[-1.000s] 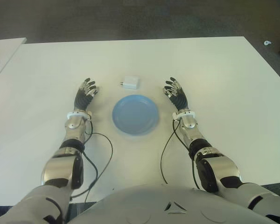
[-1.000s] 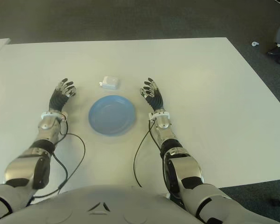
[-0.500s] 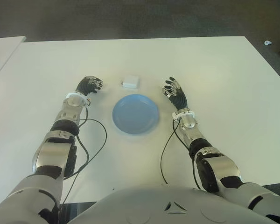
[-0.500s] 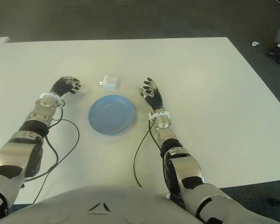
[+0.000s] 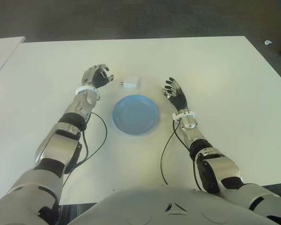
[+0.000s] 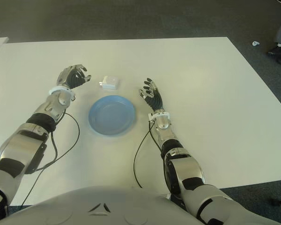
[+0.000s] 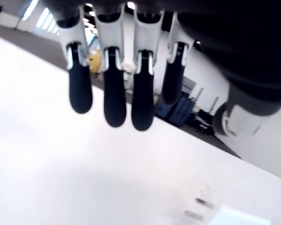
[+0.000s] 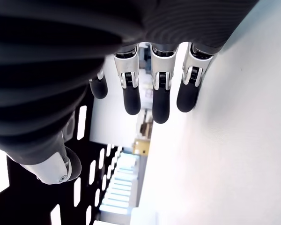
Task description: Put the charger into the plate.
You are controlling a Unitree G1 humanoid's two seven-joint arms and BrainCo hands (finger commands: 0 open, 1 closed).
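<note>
Since the earlier frames the left hand [image 5: 97, 75] has swung away from its spot beside the blue plate [image 5: 135, 114] and travelled forward and inward across the white worktop [image 5: 215, 70]; it now hovers just to the left of the white charger [image 5: 130, 83], near it but not touching. Its fingers [image 7: 114, 101] hang loosely extended and parted in the left wrist view, with nothing between them. That charger lies flat on the worktop just beyond the plate's far rim, a little left of the plate's middle, with its metal prongs pointing toward the left hand. Nothing lies in the plate. On the other side, the right hand [image 5: 174, 93] has kept its place to the right of the plate, palm facing inward, its fingers [image 8: 160, 101] spread and holding nothing. Black cables [image 5: 165, 154] trail from both forearms over the worktop toward the robot's body.
</note>
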